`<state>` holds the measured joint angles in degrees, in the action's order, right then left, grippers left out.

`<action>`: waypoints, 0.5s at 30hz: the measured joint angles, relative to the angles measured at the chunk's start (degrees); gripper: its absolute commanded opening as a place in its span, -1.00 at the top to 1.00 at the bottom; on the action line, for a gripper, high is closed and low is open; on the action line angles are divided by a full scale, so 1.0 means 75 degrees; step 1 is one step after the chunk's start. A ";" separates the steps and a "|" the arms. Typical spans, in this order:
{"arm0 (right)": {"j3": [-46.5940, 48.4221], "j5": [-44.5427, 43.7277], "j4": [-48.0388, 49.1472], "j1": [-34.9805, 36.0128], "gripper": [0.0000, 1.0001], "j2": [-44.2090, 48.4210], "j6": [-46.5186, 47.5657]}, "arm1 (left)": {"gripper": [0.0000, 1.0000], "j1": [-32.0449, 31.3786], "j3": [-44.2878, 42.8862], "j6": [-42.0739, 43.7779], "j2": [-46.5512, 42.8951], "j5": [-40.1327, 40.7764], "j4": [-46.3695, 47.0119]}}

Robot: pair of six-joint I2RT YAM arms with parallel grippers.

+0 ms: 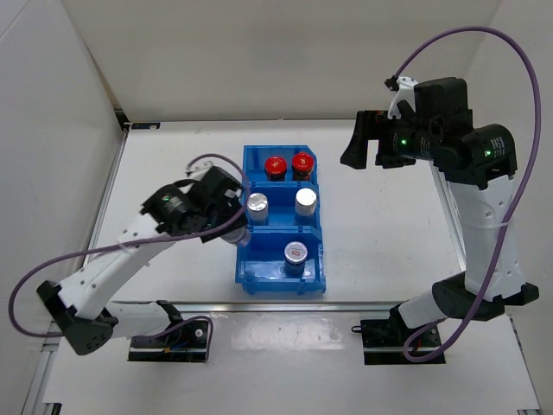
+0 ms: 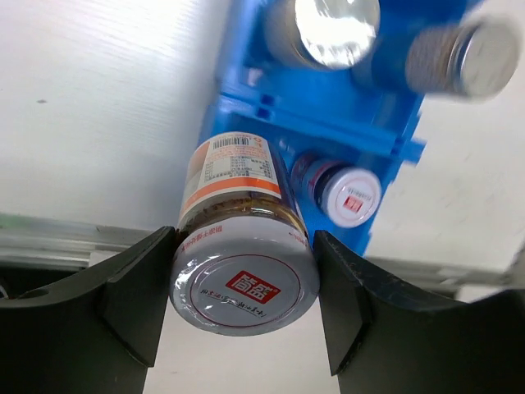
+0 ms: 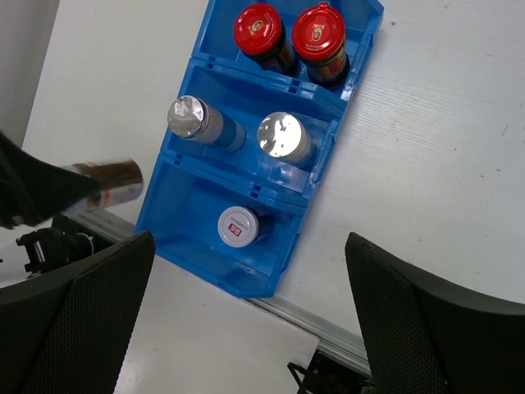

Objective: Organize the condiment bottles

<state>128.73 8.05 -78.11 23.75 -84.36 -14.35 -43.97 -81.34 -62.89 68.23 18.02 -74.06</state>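
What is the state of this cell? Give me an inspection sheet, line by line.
Surface: white table carrying a blue bin.
Job's things: two red-capped bottles in the far compartment; two silver-capped bottles in the middle one; one short bottle in the near one; sixth bottle held outside the bin, by its left side.
Clutter: nothing seen.
End effectors: left end effector shut on the sixth bottle; right end effector open, empty, raised.
Cables: purple cables loop from both arms.
Surroundings: white walls.
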 measured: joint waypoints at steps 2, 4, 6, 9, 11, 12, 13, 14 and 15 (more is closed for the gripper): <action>0.0000 -0.0017 0.0000 0.0000 -1.00 0.0015 0.0000 | 0.79 -0.0385 0.0201 0.0379 0.0388 -0.0082 0.0393; 0.0000 -0.0073 0.0000 0.0000 -1.00 0.0029 0.0000 | 0.79 -0.0729 0.0586 0.0621 0.0807 -0.0143 0.0909; 0.0017 -0.0131 0.0003 0.0000 -1.00 0.0038 0.0000 | 0.79 -0.0979 0.1046 0.0833 0.1241 -0.0192 0.1396; 0.0017 -0.0201 0.0000 0.0000 -1.00 0.0061 0.0003 | 0.76 -0.1204 0.1775 0.1102 0.1635 -0.0271 0.2043; 0.0012 -0.0227 0.0000 0.0000 -1.00 0.0090 -0.0003 | 0.68 -0.1244 0.2066 0.1195 0.1746 -0.0315 0.2366; -0.0029 -0.0219 0.0020 0.0000 -1.00 0.0137 -0.0020 | 0.52 -0.1247 0.2183 0.1239 0.1801 -0.0315 0.2544; -0.0073 -0.0216 0.0017 0.0000 -1.00 0.0172 -0.0032 | 0.42 -0.1247 0.2253 0.1285 0.1862 -0.0306 0.2684; -0.0140 -0.0195 0.0012 0.0000 -1.00 0.0233 -0.0035 | 0.28 -0.1247 0.2305 0.1343 0.1938 -0.0303 0.2821; -0.0163 -0.0184 -0.0006 0.0000 -1.00 0.0259 -0.0038 | -0.25 -0.1247 0.2331 0.1425 0.2031 -0.0297 0.2967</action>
<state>127.50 6.68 -78.15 23.75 -82.41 -14.63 -53.32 -63.86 -52.21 83.46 15.79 -51.81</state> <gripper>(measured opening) 0.998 0.742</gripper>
